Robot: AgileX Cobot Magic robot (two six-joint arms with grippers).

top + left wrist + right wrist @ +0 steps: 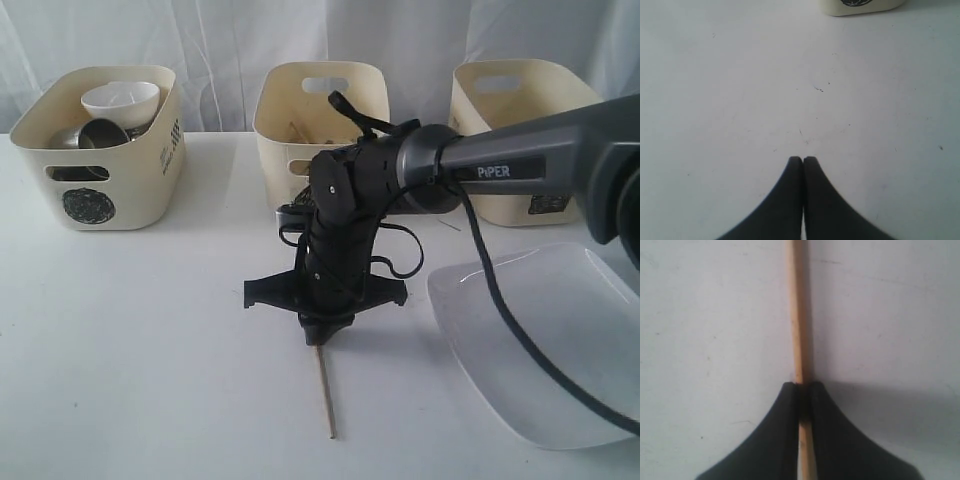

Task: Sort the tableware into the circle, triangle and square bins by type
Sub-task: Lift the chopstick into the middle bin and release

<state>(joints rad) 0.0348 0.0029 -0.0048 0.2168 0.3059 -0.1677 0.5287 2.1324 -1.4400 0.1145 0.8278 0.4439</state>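
The left gripper hangs over the bare table, its fingers pressed together on nothing. Close by, the circle bin already holds a white bowl and steel ware. The middle bin has its mark hidden by the arm, and its contents are unclear. In front of it the right gripper is clamped partway along a chopstick, low at the table. Rightmost, the plate lies before the third bin. Sorting looks nearly done, with the chopstick and plate left.
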